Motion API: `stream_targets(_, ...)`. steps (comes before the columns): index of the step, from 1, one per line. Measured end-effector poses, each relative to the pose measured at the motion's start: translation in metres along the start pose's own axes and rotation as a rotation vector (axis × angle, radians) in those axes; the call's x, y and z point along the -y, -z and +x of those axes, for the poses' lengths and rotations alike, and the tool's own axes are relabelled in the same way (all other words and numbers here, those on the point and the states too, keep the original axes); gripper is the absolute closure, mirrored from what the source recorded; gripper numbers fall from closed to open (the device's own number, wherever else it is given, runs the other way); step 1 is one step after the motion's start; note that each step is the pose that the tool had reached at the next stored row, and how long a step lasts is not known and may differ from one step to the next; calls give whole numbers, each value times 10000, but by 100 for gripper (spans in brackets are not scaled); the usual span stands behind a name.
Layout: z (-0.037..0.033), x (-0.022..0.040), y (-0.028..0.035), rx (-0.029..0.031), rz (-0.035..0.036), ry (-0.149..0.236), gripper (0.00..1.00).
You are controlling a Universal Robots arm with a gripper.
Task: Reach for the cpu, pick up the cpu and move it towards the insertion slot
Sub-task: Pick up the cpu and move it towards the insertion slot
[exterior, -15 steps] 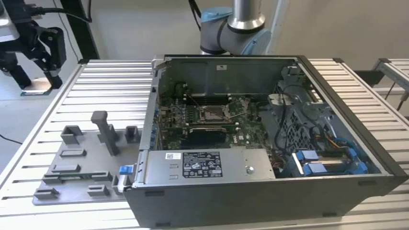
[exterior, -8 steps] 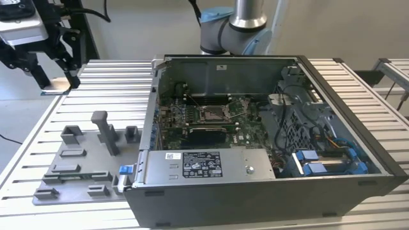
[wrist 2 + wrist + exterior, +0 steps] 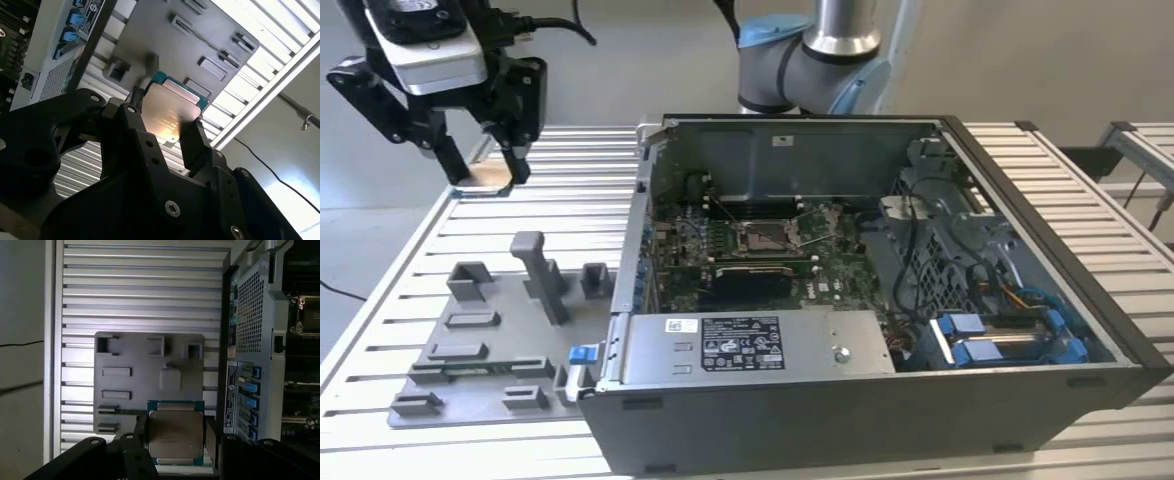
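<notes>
Ribbed aluminium table point(image 3: 580, 190) underneath, and over its far corner at the exterior view's left hangs the cpu point(image 3: 176, 434), clear of the surface! The silvery lid faces both wrist cameras with a teal board edge peeking round it, and there's faint print I can't make out. It's near-square and lying flat, with no clear long axis. The gripper point(image 3: 487, 172) is pinched onto two opposite edges, fingers point(image 3: 141, 436) narrowed to chip width. Below sits the grey tray point(image 3: 507, 340). Well apart, inside the open computer case point(image 3: 854, 420), the insertion slot point(image 3: 767, 237) gleams on green board. A printed sticker point(image 3: 740, 343) marks the silver box nearby.
</notes>
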State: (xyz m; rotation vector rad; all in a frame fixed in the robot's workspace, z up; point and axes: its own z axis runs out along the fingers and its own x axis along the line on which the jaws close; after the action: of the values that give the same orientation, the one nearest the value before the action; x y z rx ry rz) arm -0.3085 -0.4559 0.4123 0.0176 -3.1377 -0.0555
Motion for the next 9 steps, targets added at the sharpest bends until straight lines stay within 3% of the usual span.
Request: stream_targets(9, -410, 4, 0, -1, -2, -1, 100)
